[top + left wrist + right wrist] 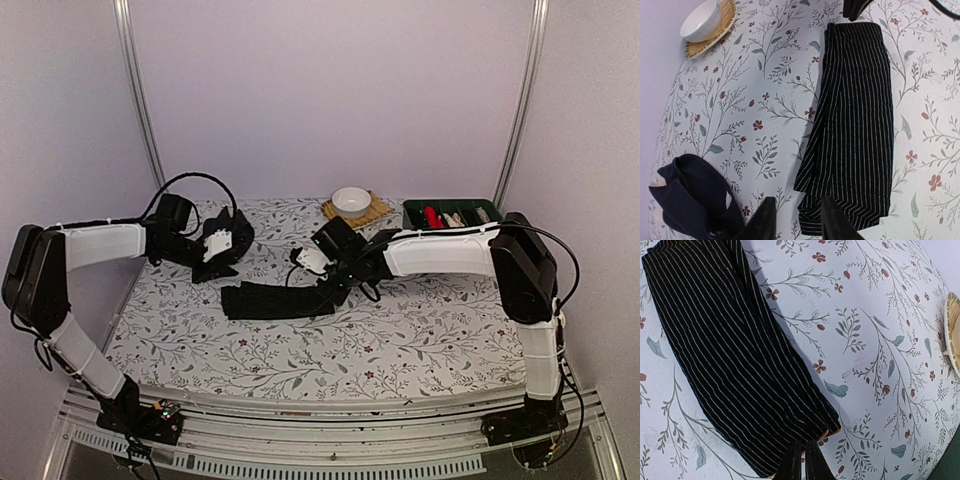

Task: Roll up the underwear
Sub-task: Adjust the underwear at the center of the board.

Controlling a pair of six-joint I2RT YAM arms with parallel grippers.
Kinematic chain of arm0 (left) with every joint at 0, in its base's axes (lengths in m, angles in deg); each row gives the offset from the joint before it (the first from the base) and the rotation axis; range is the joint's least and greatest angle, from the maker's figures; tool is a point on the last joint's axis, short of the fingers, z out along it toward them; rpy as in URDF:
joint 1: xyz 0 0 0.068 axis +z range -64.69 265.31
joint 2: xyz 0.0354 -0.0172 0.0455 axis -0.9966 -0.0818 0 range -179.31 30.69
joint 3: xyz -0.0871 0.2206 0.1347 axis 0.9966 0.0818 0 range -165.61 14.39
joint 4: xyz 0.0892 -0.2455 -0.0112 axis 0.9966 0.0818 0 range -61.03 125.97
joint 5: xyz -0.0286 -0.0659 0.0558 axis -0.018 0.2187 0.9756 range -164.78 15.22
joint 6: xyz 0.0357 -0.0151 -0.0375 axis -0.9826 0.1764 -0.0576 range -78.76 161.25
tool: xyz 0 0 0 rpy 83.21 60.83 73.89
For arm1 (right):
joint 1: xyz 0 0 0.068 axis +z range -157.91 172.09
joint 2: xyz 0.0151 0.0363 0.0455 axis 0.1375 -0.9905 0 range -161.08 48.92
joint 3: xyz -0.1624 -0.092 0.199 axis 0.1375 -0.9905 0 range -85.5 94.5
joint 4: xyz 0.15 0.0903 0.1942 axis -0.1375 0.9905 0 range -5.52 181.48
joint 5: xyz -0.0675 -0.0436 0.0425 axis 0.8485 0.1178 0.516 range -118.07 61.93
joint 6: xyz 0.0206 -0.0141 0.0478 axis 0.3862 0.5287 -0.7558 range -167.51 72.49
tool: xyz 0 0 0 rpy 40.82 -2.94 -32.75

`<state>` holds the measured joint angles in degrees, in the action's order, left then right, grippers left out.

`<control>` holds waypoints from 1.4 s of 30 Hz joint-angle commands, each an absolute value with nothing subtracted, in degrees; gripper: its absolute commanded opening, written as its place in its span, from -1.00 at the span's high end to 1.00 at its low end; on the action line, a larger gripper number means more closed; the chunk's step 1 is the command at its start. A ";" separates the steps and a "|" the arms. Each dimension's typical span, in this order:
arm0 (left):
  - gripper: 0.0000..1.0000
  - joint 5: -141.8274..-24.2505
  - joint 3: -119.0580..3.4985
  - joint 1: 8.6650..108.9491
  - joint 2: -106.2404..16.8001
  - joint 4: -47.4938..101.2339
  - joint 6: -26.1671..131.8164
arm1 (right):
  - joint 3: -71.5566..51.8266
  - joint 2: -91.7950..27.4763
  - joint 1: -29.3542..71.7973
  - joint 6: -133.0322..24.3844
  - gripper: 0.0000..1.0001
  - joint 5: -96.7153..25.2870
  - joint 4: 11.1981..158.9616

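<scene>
**Striped underwear (275, 300) lies folded in a long strip in the middle of the counter (420, 330), ready for rolling.**
We see its long axis running left to right between the two arms. The right gripper (801, 456) is shut just above the right end. The left gripper (797, 201) hangs over the left end, jaws parted and empty, with dark blue underwear (685, 200) bunched just beside it. The orange tag (832, 431) shows no writing we can read.

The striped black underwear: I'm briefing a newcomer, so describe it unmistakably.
On the floral-print table, look at its middle, by the right gripper. The long, flat black cloth underwear there has thin white pinstripes, unlike the plain navy cloth garment bunched at the left.
</scene>
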<state>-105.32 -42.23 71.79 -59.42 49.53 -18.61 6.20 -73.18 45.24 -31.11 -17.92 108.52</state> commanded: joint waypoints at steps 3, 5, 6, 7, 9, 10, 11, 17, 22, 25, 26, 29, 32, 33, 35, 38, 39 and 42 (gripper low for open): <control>0.53 -104.51 -44.44 68.51 -65.44 48.85 -17.46 | 10.93 -74.15 45.85 -31.82 0.91 -18.08 105.89; 0.54 -103.67 -45.32 68.10 -67.58 48.53 -16.67 | 12.08 -75.61 45.77 -31.86 0.91 -17.66 105.93; 0.55 -103.24 -45.75 68.03 -68.99 48.36 -16.30 | 12.38 -76.22 45.84 -31.82 0.92 -17.43 106.00; 0.55 -102.47 -46.15 68.01 -70.02 47.99 -15.88 | 12.48 -76.77 45.74 -31.72 0.91 -17.17 106.01; 0.55 -100.06 -46.50 68.11 -72.09 46.75 -15.03 | 12.22 -77.62 45.72 -31.81 0.92 -16.72 106.10; 0.55 -99.15 -46.70 68.16 -73.12 46.31 -14.79 | 11.89 -77.97 45.63 -31.90 0.92 -16.67 106.11; 0.55 -98.37 -46.82 68.10 -74.11 46.23 -14.74 | 11.62 -78.36 45.56 -32.01 0.92 -16.40 106.17; 0.55 -95.95 -47.22 68.03 -78.56 46.11 -14.88 | 9.73 -80.23 44.37 -33.56 0.92 -16.61 107.34; 0.55 -94.99 -47.77 68.05 -80.26 46.59 -15.09 | 9.31 -80.99 44.07 -33.97 0.92 -17.28 108.26; 0.53 -95.31 -48.16 68.00 -79.87 46.88 -14.84 | 9.57 -80.69 44.09 -34.04 0.93 -17.28 108.47; 0.52 -95.54 -48.46 68.01 -79.60 47.09 -14.62 | 9.78 -80.45 44.08 -34.06 0.93 -17.23 108.52; 0.32 -96.47 -49.53 68.05 -78.57 48.09 -13.79 | 11.23 -79.41 44.04 -34.19 0.93 -16.86 109.59; -0.14 -98.11 -50.37 68.21 -76.29 48.40 -12.13 | 11.62 -76.96 44.10 -34.18 0.87 -16.77 109.45; -0.43 -99.07 -50.46 68.40 -75.22 48.41 -11.38 | 11.62 -75.75 44.12 -34.20 0.85 -16.55 109.35; -0.96 -100.92 -50.41 69.09 -72.84 48.32 -9.98 | 11.48 -74.25 44.28 -34.37 0.81 -16.15 109.24; -0.97 -102.72 -49.35 70.36 -68.38 47.34 -7.42 | 10.13 -72.72 45.04 -34.67 0.75 -15.63 108.44; -0.97 -103.00 -48.16 70.87 -66.13 45.98 -6.39 | 9.62 -72.57 45.61 -34.68 0.72 -15.34 108.25; -0.97 -101.32 -43.27 72.45 -60.15 41.33 -2.06 | 9.34 -72.99 47.87 -34.26 0.67 -13.52 108.13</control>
